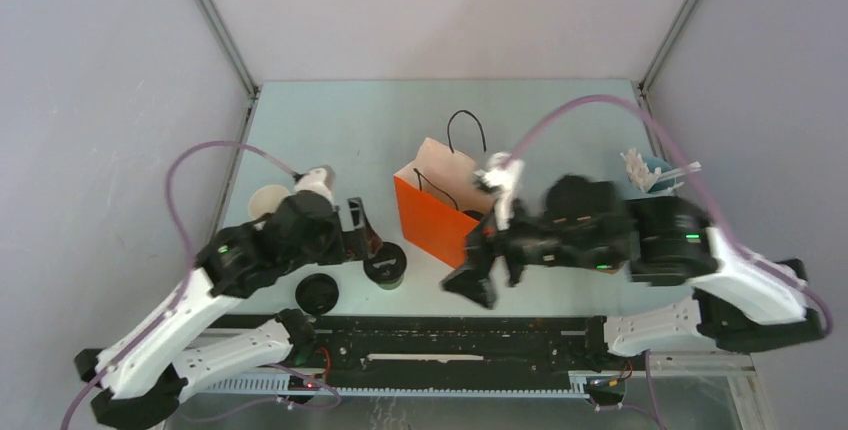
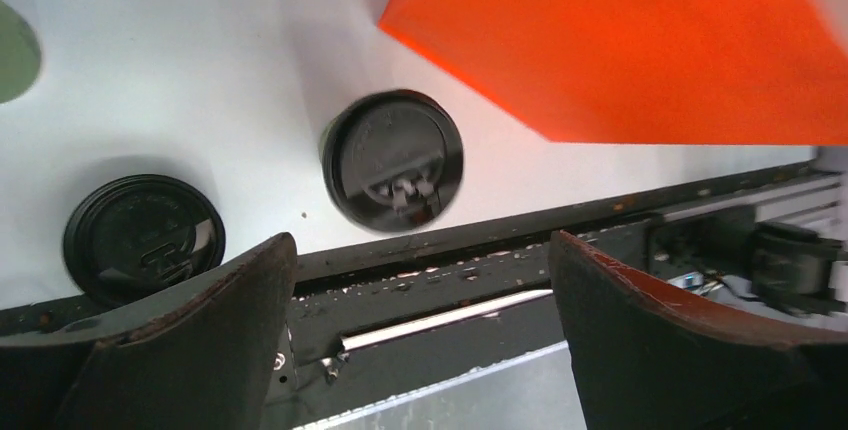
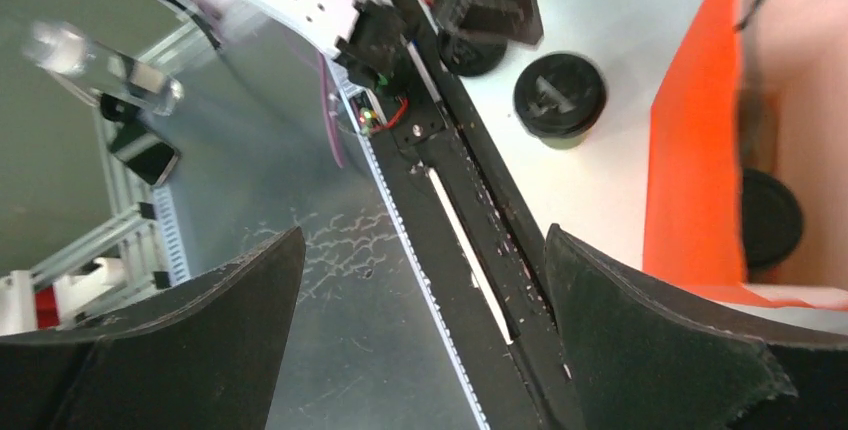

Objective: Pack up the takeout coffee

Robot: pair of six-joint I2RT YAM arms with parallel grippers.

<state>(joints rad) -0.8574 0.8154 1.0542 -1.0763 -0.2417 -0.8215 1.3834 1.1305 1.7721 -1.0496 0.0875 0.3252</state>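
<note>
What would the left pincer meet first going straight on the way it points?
Probably the lidded coffee cup beside the orange bag; depth is unclear, and the black rail lies just under that line.

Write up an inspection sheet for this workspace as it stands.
Surface: pale table, no spills seen.
Job's things: one lidded cup upright on the table beside the orange paper bag; a black lid shows inside the bag. A second lid sits near the rail; whether a cup is under it cannot be told.
Clutter: lidless cup stack back left; white stick-like items back right, unclear.
Grippers: left gripper open, empty, near the lidded cup; right gripper open, empty, by the bag's front.
Cables: purple cables loop off both arms.
Surroundings: plain gray walls.
</note>
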